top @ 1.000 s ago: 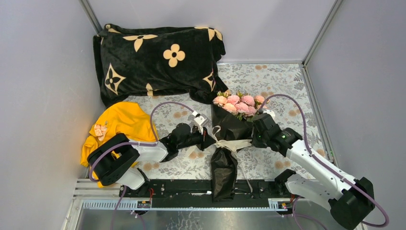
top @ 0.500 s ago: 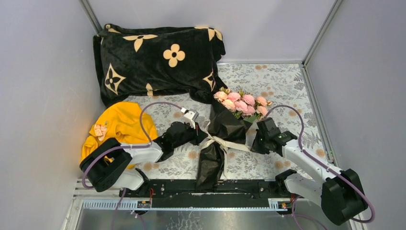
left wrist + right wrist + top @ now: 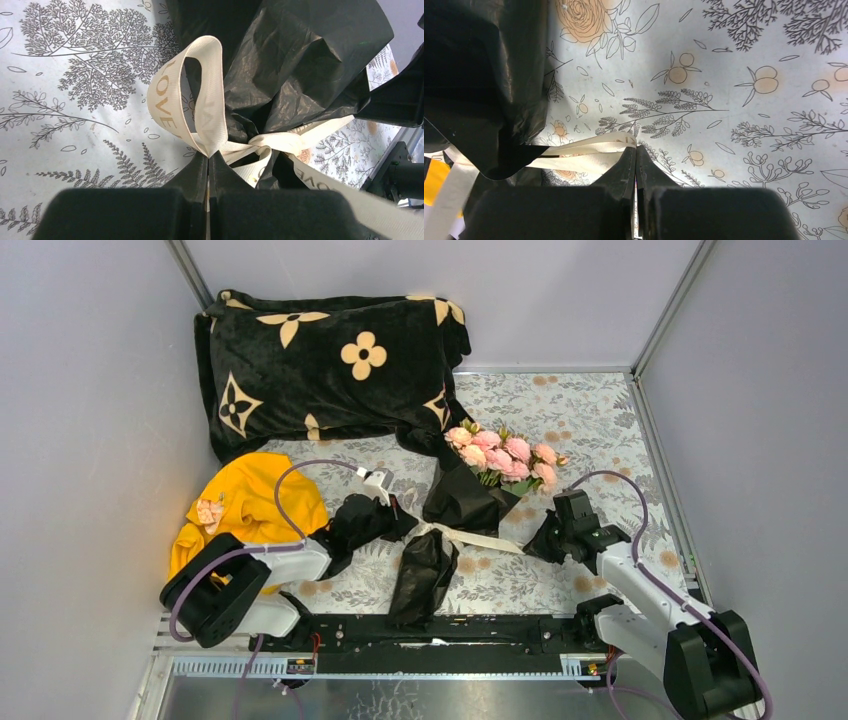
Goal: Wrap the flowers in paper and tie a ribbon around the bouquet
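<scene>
The bouquet lies slanted on the table, pink flowers [image 3: 502,455] at the far end, crinkled black paper [image 3: 455,506] narrowing to a tail [image 3: 415,580] at the near edge. A cream ribbon [image 3: 470,536] crosses its waist, knotted [image 3: 272,142] with a loop [image 3: 187,95] printed "LOVE". My left gripper [image 3: 403,527] [image 3: 208,156] is shut on the ribbon at the loop's base, left of the bouquet. My right gripper [image 3: 535,545] [image 3: 635,148] is shut on the ribbon's folded end [image 3: 584,152], right of the bouquet. The ribbon runs taut between them.
A black plush blanket [image 3: 330,370] with tan flower marks fills the back left. A yellow garment [image 3: 250,505] lies at the left beside my left arm. The floral tablecloth [image 3: 590,420] covers the table; grey walls enclose it on three sides.
The left gripper moved left and the right gripper went lower, drawing the ribbon tight. The bouquet's tail swung left and the flowers shifted slightly toward the back.
</scene>
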Controlling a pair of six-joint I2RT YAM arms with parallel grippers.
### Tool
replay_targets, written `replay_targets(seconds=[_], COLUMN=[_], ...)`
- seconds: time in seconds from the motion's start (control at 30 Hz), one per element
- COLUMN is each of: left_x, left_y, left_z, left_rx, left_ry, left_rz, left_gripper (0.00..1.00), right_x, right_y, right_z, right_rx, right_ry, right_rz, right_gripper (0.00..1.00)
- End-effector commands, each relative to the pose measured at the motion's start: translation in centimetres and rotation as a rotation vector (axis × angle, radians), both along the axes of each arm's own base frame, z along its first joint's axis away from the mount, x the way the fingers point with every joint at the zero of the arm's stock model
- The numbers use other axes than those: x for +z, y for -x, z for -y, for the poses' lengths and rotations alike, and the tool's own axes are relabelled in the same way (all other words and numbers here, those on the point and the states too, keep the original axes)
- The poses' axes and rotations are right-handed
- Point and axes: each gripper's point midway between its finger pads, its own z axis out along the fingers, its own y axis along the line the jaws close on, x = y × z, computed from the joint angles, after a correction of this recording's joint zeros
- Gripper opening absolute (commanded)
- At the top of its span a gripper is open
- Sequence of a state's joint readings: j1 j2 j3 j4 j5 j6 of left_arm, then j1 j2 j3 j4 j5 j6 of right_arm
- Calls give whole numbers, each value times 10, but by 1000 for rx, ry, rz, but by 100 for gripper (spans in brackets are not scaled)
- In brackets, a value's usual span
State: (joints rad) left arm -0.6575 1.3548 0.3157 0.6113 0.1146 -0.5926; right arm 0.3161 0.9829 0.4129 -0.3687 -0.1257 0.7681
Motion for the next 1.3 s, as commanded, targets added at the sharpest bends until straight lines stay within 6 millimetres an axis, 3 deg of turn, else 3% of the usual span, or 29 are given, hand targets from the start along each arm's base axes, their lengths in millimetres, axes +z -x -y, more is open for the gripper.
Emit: replay_targets(seconds=[0.0,0.5,0.63,0.87,1.1,1.17,1.27], left_x=[-18,-26,-11,-4,17,13,2], left_y=[-6,-5,6,28,53,49,32], left_z=[-31,-46,-24,10,59,55,35], left_rx=[106,95,-16,-160,-290,-258,-160], left_ry=[-78,-123,-14,32,104,77,-22], left_rz=[-18,-5,32,56,110,99,102], left_gripper=[0,0,0,0,0,0,0], right_x=[-9,-14,-16,-12,18,21,19], right_y=[5,6,8,-2,-22,-21,-18], right_z=[18,28,25,7,17,18,13], right_rx=[-58,-76,-44,41,63,65,76], right_ry=[48,58,54,-9,75,76,46], right_rz=[-18,-37,-59,-56,12,15,17], right_gripper=[0,0,0,0,2,2,2])
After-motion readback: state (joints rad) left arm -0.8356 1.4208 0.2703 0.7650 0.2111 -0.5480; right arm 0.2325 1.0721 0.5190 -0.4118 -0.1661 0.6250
